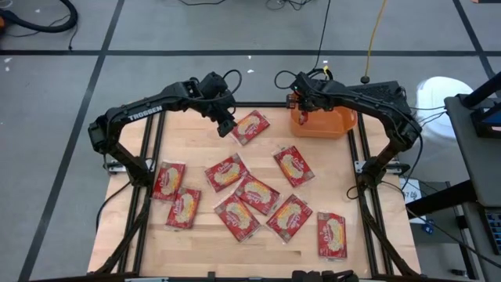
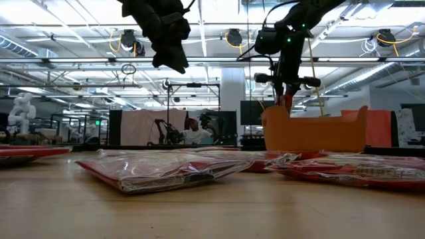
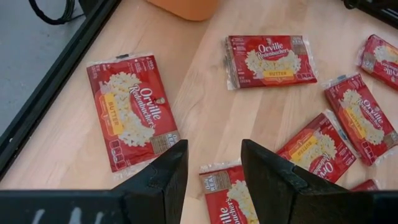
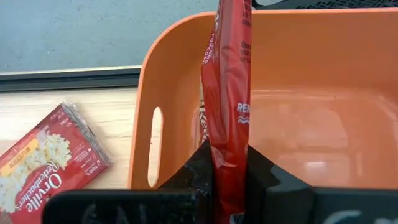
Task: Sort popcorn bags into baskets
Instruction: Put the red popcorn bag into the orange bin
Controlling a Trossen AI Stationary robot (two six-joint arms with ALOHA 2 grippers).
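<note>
Right gripper (image 4: 230, 171) is clenched on a red popcorn packet (image 4: 229, 93), pinching it by one short end so that it hangs edge-on over the rim of the orange basket (image 4: 292, 56) at the far right corner of the bench (image 1: 156, 235). Nothing else shows inside the basket's visible part. Left gripper (image 3: 214, 171) hovers with its fingers apart and nothing between them, above the far middle of the bench, just beside a loose packet (image 1: 250, 126).

Nine more packets lie flat on the bench; several in the middle touch or overlap, and one (image 1: 331, 234) sits apart near the front right.

Judging by looks, the packets are light, flat and fairly limp, wrapped in glossy clear film that is probably slippery. The held one hangs nearly straight from an end grip, so taking a short edge seems to work; lying flat, they leave little to get under, and overlapped ones may drag a neighbour.

Labels read "Orville Redenbacher's" (image 3: 270, 50), with "BUTTER" on a yellow strip (image 3: 113, 106). "TROSSEN" is printed on the left arm (image 1: 145, 113).
</note>
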